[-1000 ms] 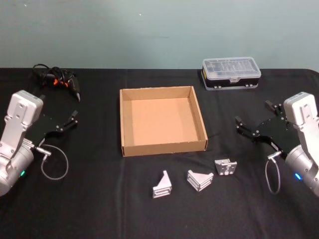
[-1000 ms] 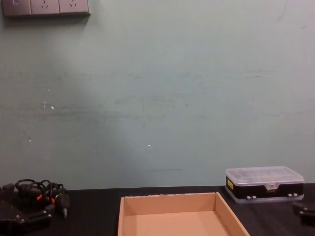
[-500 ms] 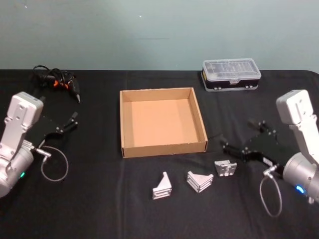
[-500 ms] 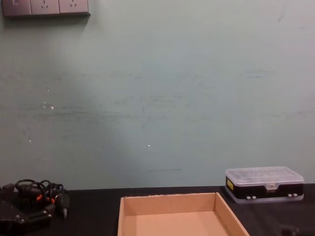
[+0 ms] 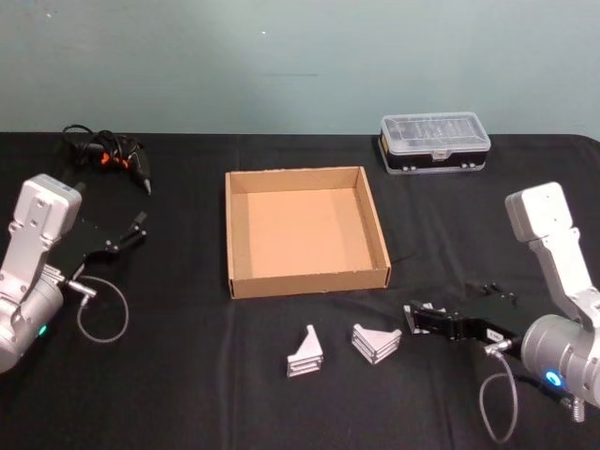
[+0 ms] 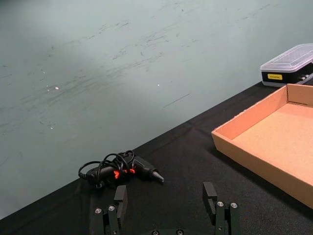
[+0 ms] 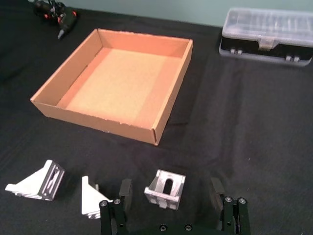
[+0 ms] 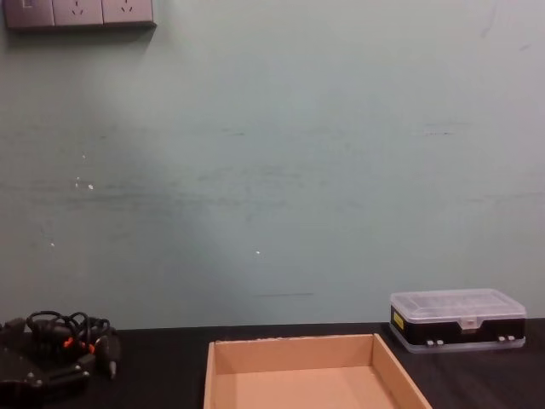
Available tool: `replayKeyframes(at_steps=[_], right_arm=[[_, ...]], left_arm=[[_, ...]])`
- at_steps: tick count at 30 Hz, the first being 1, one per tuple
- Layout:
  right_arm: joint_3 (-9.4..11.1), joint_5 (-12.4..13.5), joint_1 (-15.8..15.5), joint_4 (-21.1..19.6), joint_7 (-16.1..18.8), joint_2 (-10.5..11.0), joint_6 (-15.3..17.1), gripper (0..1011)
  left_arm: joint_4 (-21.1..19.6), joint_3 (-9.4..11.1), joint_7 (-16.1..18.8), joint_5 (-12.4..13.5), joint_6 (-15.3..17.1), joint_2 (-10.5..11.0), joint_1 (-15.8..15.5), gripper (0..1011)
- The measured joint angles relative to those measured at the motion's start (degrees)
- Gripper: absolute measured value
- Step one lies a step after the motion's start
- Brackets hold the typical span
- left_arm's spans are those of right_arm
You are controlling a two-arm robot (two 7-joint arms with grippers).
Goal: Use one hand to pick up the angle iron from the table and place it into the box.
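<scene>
Our angle iron (image 7: 165, 191), rightmost of three on the tabletop (image 5: 187, 384) in front of the one box (image 5: 309, 279), lies ungripped between the spread fingers of our right hand (image 7: 170, 188), and the box is empty. We judge the grasp, lift and drop are all left to do; our left hand (image 6: 165, 197) hangs open at the left, with one case (image 5: 434, 141) and one corded tool (image 5: 117, 157) farther back.

place: robot test lab | cues: black table (image 5: 187, 375); bare teal wall (image 8: 272, 170); wall sockets (image 8: 78, 12); clear-lidded parts case (image 5: 435, 141)
</scene>
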Motion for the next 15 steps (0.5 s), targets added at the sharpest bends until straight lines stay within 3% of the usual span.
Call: replayKeyframes(at_steps=[7,15], right_arm=[[0.1,0.0,0.6,0.0,-2.1,-2.6,4.2,1000],[-0.2,-1.4,1.4,1.0,-3.7,-5.2,6.2,1000]], left_arm=[[0.0,0.0,0.0,0.0,0.0,0.0,0.0,1011],[0.0,0.0,0.0,0.0,0.0,0.0,0.0,1011]])
